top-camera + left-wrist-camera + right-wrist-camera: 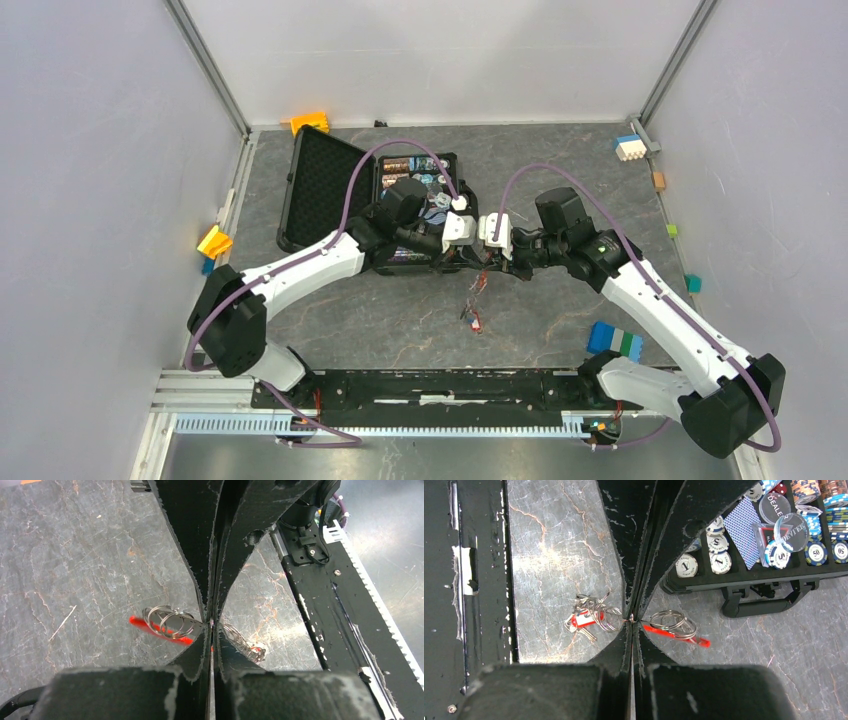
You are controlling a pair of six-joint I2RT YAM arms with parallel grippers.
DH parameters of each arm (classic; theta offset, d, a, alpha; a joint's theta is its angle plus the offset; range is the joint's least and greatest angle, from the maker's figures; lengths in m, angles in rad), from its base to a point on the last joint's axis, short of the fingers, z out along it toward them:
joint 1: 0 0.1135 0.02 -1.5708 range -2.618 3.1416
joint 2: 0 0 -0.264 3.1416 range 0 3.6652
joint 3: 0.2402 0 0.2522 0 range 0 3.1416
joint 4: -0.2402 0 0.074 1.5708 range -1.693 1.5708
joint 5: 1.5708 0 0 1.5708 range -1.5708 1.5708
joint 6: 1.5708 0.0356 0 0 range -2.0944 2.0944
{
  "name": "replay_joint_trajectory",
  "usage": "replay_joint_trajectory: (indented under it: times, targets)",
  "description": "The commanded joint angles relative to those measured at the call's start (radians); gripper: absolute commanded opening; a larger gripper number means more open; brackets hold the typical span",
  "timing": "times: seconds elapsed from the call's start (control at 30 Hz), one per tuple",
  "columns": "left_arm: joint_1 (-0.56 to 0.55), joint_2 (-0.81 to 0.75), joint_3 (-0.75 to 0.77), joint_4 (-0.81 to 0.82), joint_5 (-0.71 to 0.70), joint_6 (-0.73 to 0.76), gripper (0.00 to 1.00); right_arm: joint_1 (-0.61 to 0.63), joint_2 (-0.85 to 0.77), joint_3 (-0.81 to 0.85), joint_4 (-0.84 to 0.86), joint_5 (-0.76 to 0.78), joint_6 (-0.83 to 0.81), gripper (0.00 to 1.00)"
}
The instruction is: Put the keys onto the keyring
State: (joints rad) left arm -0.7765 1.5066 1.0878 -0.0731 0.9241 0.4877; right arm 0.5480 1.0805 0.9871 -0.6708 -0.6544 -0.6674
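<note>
- While both arms meet over the table (400, 320), left gripper (212, 622) and right gripper (633, 617) are clamped shut; any grip is unclear.
- Keys (584, 619) sit left of the right jaws, keyring (674, 627) right.
- Open case (744, 578) lies beyond.

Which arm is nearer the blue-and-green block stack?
Right. The block stack sits just beside the right arm, near its base; the left arm is far off on the opposite side.

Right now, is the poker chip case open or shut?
Open: the lid is swung back, foam lining showing, and chips sit exposed in the tray.
</note>
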Motion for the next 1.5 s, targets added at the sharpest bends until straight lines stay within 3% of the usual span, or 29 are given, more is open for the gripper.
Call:
replay_joint_trajectory:
  times: [0.0,0.1,0.2,0.3,0.37,0.5,0.8,1.03,1.17,1.47]
  targets:
    - [-0.007,-0.011,0.006,0.026,0.021,-0.016,0.02,0.004,-0.011,0.006,0.053,-0.028,0.006,0.00]
    - [-0.006,-0.028,-0.014,0.055,0.023,-0.048,0.02,0.003,-0.015,-0.001,0.059,-0.033,0.007,0.06]
    - [0.001,-0.054,-0.066,0.171,0.051,-0.139,0.02,-0.003,-0.026,-0.019,0.066,-0.057,-0.007,0.23]
    - [0.015,-0.072,-0.130,0.361,0.098,-0.289,0.02,-0.015,-0.054,-0.055,0.088,-0.110,-0.023,0.43]
    - [0.027,-0.085,-0.181,0.520,0.122,-0.406,0.02,-0.030,-0.078,-0.079,0.108,-0.151,-0.025,0.46]
    - [0.050,-0.092,-0.278,0.837,0.133,-0.623,0.02,-0.075,-0.119,-0.093,0.107,-0.239,-0.050,0.44]
    - [0.057,-0.078,-0.384,1.160,0.101,-0.799,0.02,-0.145,-0.173,-0.122,0.144,-0.370,-0.045,0.33]
    - [0.057,-0.019,-0.415,1.382,0.090,-0.937,0.02,-0.145,-0.147,-0.114,0.168,-0.431,-0.034,0.30]
    - [0.056,0.015,-0.411,1.473,0.097,-1.003,0.02,-0.146,-0.141,-0.116,0.169,-0.455,-0.037,0.29]
    - [0.052,0.020,-0.411,1.481,0.160,-0.992,0.02,-0.147,-0.152,-0.115,0.167,-0.441,-0.030,0.29]
